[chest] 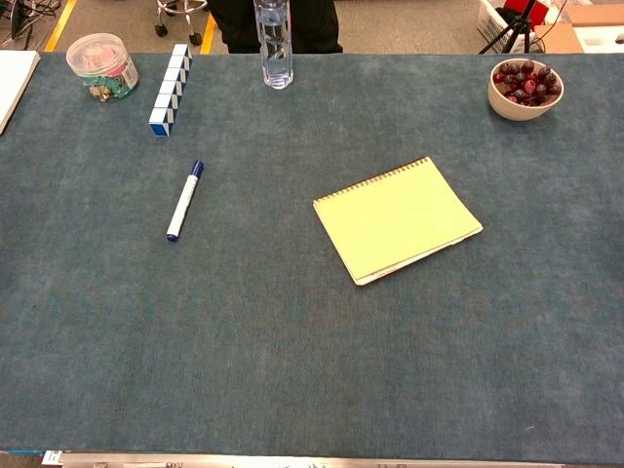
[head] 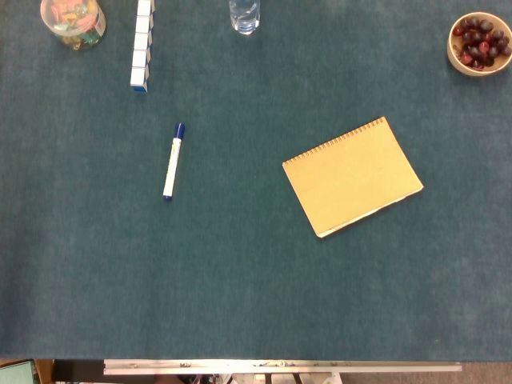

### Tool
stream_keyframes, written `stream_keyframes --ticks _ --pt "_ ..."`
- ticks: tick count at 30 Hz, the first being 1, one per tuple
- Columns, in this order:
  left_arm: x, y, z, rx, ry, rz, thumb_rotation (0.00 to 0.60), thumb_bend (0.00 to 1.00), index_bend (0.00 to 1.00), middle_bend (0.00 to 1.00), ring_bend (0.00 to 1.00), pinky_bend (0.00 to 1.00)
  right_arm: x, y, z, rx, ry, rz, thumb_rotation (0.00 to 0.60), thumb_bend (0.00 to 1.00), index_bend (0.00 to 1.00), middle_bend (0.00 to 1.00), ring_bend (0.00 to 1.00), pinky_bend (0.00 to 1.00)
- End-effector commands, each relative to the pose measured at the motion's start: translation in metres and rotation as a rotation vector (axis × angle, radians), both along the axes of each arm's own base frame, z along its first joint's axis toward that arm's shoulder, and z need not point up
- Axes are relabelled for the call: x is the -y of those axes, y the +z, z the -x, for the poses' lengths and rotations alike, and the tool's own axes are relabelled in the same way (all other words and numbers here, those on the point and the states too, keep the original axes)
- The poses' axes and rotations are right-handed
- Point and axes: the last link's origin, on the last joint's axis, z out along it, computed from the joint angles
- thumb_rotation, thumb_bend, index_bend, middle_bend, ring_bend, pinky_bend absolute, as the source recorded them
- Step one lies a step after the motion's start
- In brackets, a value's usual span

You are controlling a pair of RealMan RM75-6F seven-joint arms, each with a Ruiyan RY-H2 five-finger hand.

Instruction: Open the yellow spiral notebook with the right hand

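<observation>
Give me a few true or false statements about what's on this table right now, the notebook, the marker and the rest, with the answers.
1. The yellow spiral notebook lies closed. True.
2. A hand is resting on the notebook. False: no hand shows in either view.
3. The marker lies left of the notebook, apart from it. True.
4. The bowl at the far right holds paper clips. False: it holds dark red fruit.
5. The water bottle lies on its side. False: it stands upright at the far edge.
</observation>
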Motion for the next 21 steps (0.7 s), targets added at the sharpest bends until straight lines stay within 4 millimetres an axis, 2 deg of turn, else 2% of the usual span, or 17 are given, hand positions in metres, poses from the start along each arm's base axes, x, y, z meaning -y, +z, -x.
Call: stream_keyframes --ticks 1,7,13,16,21 --pt "0.000 0.000 0.001 -0.001 0.003 0.001 0.600 0.49 0.08 0.12 0.02 0.06 0.001 -0.001 -0.001 0.002 0.001 -0.004 0.600 0.19 0.21 0.26 0.10 0.09" --pt "0.002 -0.001 0.001 0.001 0.006 0.004 0.600 0.49 0.08 0.12 0.02 0.06 0.005 -0.002 -0.004 0.006 0.011 -0.020 0.600 0.19 0.21 0.26 0.10 0.09" --pt "0.002 0.000 0.001 0.003 0.004 0.001 0.600 0.49 0.08 0.12 0.02 0.06 0.019 -0.007 -0.017 0.025 0.054 -0.084 0.600 0.21 0.21 0.26 0.10 0.09" --pt "0.004 0.000 0.001 0.007 0.007 -0.002 0.600 0.49 0.08 0.12 0.02 0.06 0.030 -0.013 -0.029 0.022 0.087 -0.149 0.600 0.35 0.21 0.26 0.11 0.09" --pt "0.006 0.000 0.002 0.013 0.008 -0.001 0.600 0.49 0.08 0.12 0.02 0.06 0.051 -0.034 -0.057 0.033 0.150 -0.266 0.600 0.73 0.21 0.27 0.12 0.12"
